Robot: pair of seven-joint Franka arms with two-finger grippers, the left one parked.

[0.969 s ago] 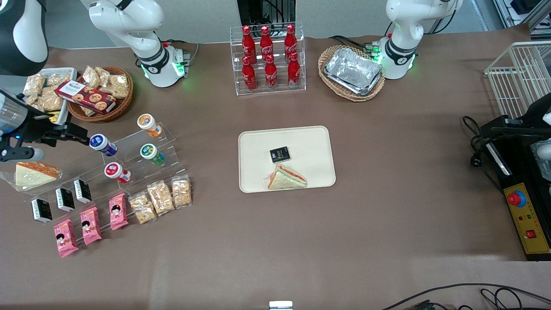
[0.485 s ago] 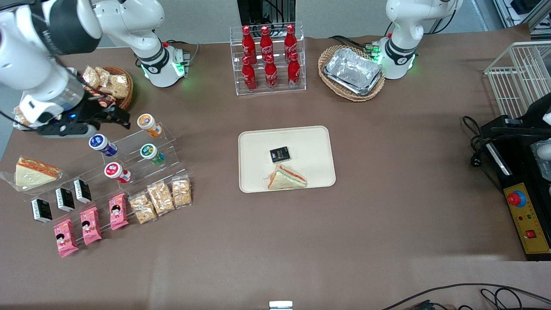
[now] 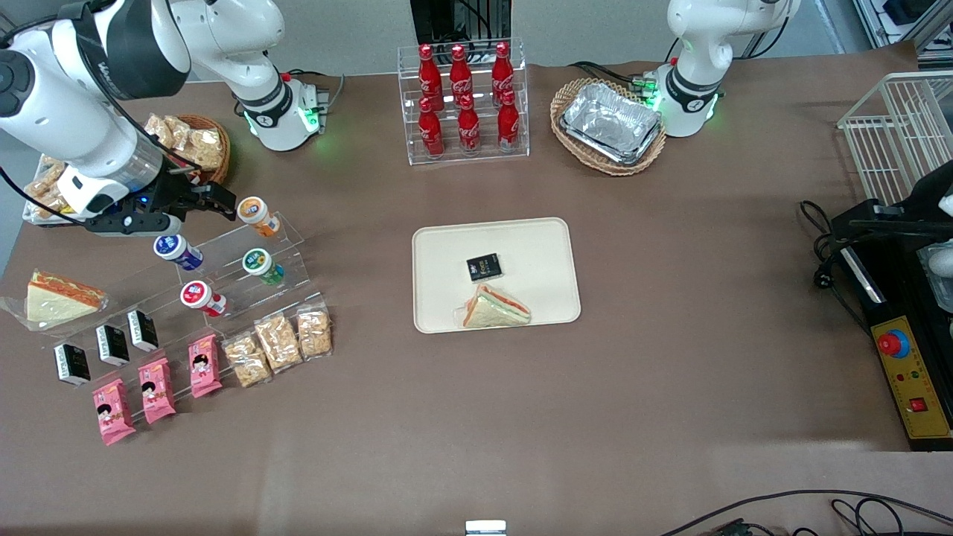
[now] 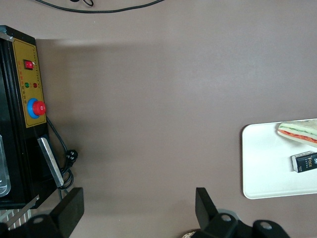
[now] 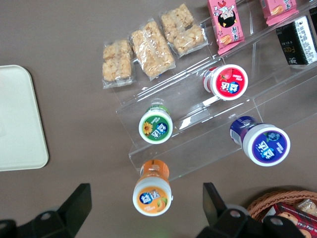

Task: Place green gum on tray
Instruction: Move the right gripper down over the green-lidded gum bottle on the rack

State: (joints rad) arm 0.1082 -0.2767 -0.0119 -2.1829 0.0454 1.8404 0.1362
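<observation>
Since the frame one second back, the right arm has swung in from the working arm's edge of the table, and the gripper (image 3: 223, 205) now hangs over the tiered acrylic rack (image 3: 246, 268), just beside the orange-lidded bottle (image 3: 255, 213). In the wrist view the fingers (image 5: 79, 201) stand wide apart and hold nothing, with the orange-lidded bottle between them below.

The green gum (image 3: 260, 265) is untouched on the rack's middle step, nearer the front camera than the gripper, so the approach looks under way but not yet lined up on the target. The tray (image 3: 536, 238) lies well apart at mid-table, already carrying a wrapped sandwich (image 3: 495, 307) and a small black packet (image 3: 483, 266); bare space remains on it.

Close neighbours on the rack: the blue-lidded bottle (image 3: 176, 249) and the red-lidded bottle (image 3: 201, 298). The orange-lidded bottle is the likeliest mistaken pick. The gripper's height above the lids is hard to judge. Cracker bags (image 3: 277, 342) sit at the rack's foot, clear of the probable path.
</observation>
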